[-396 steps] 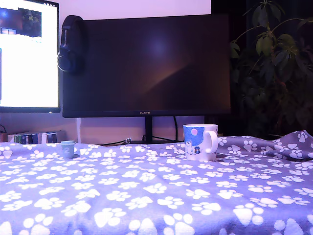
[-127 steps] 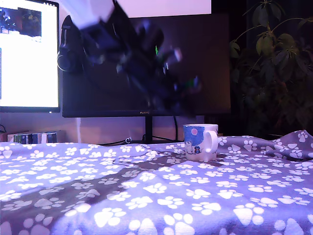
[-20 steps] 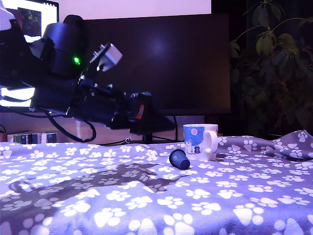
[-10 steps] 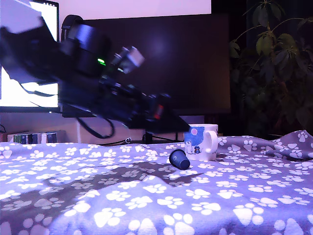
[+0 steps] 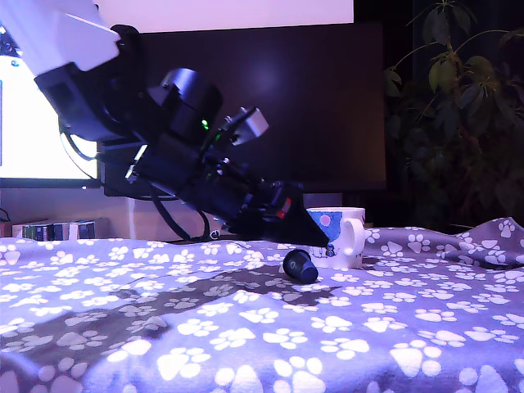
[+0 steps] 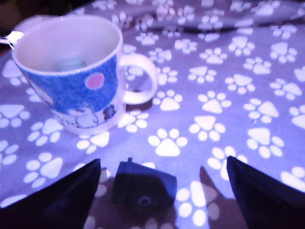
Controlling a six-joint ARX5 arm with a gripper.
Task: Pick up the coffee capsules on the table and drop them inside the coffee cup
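The dark blue coffee capsule lies on its side on the paw-print table, just in front of the white coffee cup with its blue picture panel. My gripper slants down from the exterior view's left and hangs just above the capsule, in front of the cup. In the wrist view the gripper is open. The dark capsule sits on the cloth between its two dark fingers, touching neither. A pale teal capsule shows faintly inside the cup.
A large black monitor and a bright screen stand behind the table. A leafy plant stands at the exterior view's right. The cloth bunches into a fold at the back right.
The arm has swung to the exterior view's right and dipped, bringing the gripper down over the dark capsule. The dark capsule is new on the table; the cup has stayed put. The teal capsule is gone from its early spot at the left.
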